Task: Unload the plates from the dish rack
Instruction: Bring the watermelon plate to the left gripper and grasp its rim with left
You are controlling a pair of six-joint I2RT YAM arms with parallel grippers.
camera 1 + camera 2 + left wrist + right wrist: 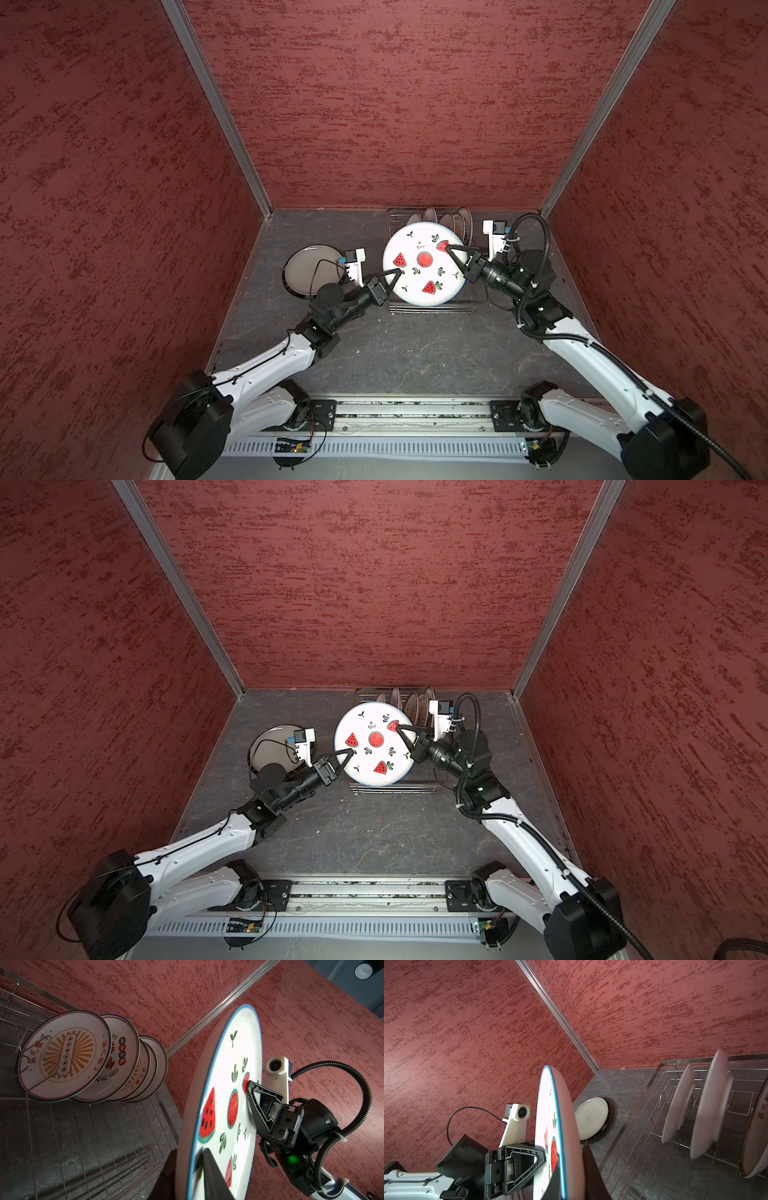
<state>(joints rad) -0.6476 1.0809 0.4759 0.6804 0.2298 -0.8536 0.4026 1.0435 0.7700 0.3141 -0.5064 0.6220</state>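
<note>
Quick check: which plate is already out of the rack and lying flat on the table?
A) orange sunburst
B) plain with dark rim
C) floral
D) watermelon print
B: the dark-rimmed plate lies flat on the table left of the dish rack. The watermelon plate is held in the air over the rack, and the sunburst plate stands in the prongs.
</note>
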